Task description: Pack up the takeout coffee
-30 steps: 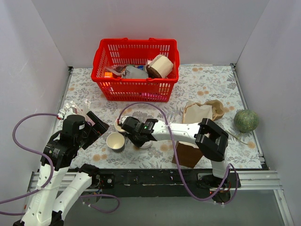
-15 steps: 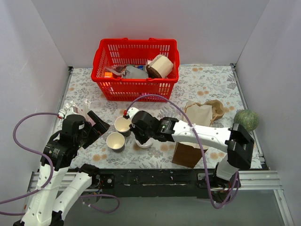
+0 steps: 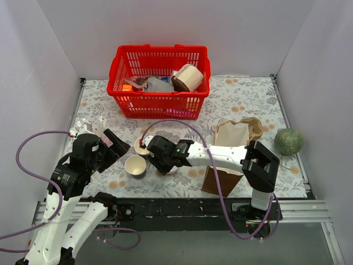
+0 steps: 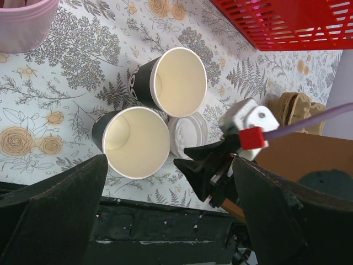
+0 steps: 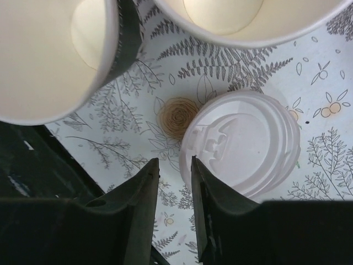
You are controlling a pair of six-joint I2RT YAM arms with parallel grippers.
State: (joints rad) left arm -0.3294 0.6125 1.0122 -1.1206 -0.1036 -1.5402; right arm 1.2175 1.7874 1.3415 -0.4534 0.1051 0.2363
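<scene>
No lidded cup shows, but the takeout coffee cups are in view. Two lidless dark cups with cream insides stand side by side on the floral cloth, one further back (image 3: 143, 145) (image 4: 176, 83) and one nearer (image 3: 135, 164) (image 4: 135, 141). A loose white lid (image 3: 172, 169) (image 5: 242, 143) lies flat to their right. My right gripper (image 3: 158, 160) (image 5: 174, 161) hangs low at the lid's left edge. It is open a little with only cloth between its fingers. My left gripper (image 3: 113, 146) (image 4: 171, 163) is wide open and empty, above and left of the cups.
A red basket (image 3: 159, 107) with packed goods stands at the back. A brown paper bag (image 3: 223, 178) stands upright at the front right, with crumpled brown paper (image 3: 238, 131) behind it. A green ball (image 3: 289, 141) lies at the far right. A pink container (image 4: 22, 22) is at the left.
The right gripper's fingers have parted from shut to slightly open beside the lid. The right arm's elbow swung out to the right and came back. The left arm has not moved.
</scene>
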